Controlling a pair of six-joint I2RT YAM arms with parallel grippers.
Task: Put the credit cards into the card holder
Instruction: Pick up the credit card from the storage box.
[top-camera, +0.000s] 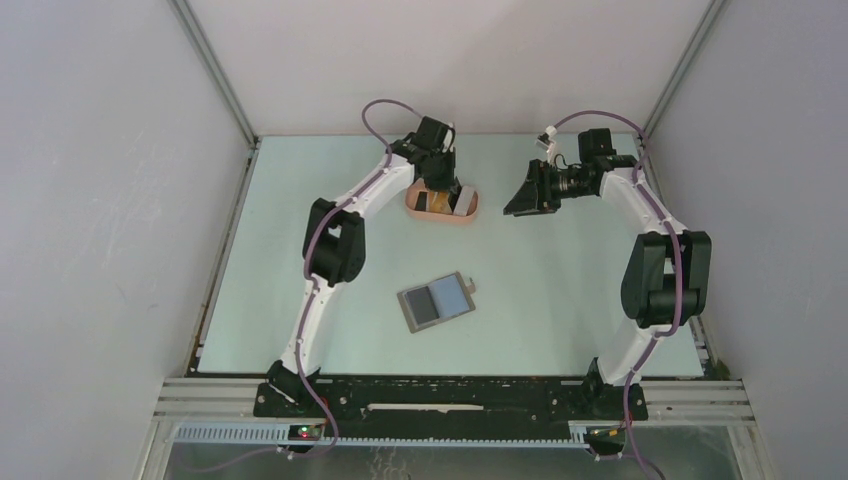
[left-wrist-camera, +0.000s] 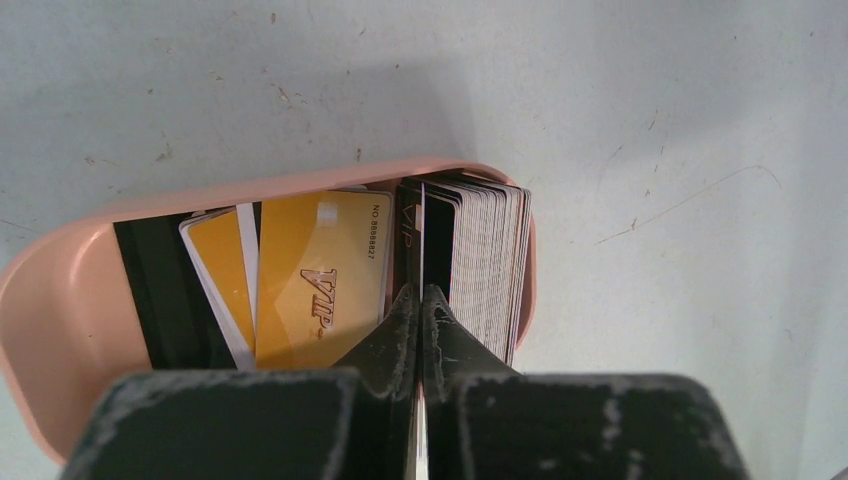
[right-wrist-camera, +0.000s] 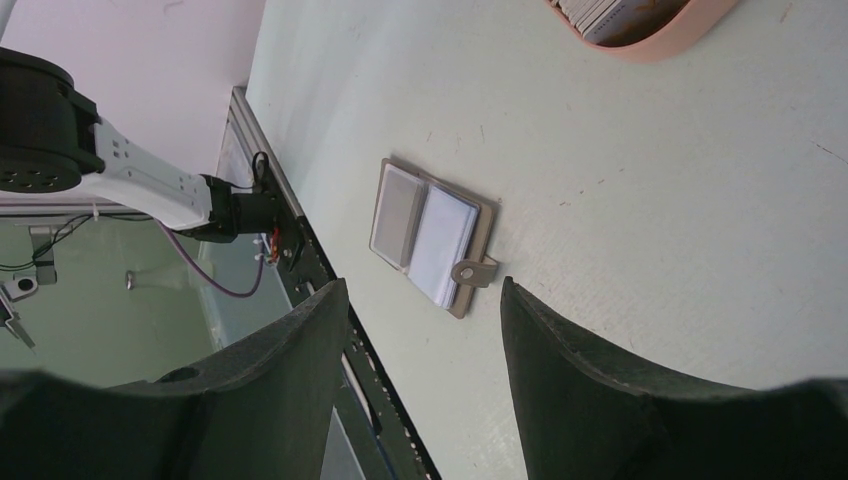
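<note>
The credit cards are in a salmon-pink oval tray (left-wrist-camera: 60, 300): a yellow VIP card (left-wrist-camera: 320, 275), a second yellow card (left-wrist-camera: 222, 270), black cards (left-wrist-camera: 165, 290) and a tight stack (left-wrist-camera: 485, 250). My left gripper (left-wrist-camera: 421, 292) reaches down into the tray (top-camera: 470, 214), shut on the thin edge of a dark credit card (left-wrist-camera: 412, 235) between the yellow card and the stack. The card holder (top-camera: 437, 300) lies open and flat mid-table, its snap tab (right-wrist-camera: 472, 271) on one side. My right gripper (right-wrist-camera: 422, 287) hovers open, high at the back right (top-camera: 522, 200), looking down on the card holder (right-wrist-camera: 425, 235).
The tray's rim (right-wrist-camera: 650, 40) shows at the top of the right wrist view. White enclosure walls ring the table, with a metal frame rail (top-camera: 450, 385) along its near edge. The left arm's links (top-camera: 335, 240) stretch from the near left toward the tray.
</note>
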